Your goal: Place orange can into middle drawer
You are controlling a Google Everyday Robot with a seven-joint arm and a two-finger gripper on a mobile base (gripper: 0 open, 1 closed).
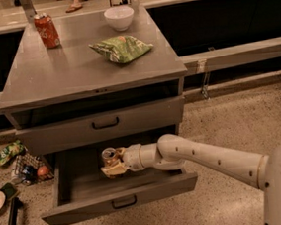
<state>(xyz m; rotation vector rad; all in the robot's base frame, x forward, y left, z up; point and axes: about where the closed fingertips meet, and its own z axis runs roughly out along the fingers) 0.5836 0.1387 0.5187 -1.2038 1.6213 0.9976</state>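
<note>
The orange can is a dull gold-brown can with a silver top. It is upright inside the open middle drawer, the lowest grey drawer with a small black handle. My gripper reaches into the drawer from the right, its cream fingers closed around the can. The white arm stretches across the drawer's right side. The can's lower part is hidden by the fingers.
On the cabinet top stand a bright red can, a white bowl and a green chip bag. The shut drawer front above has a black handle. Litter and a basket lie on the floor at the left.
</note>
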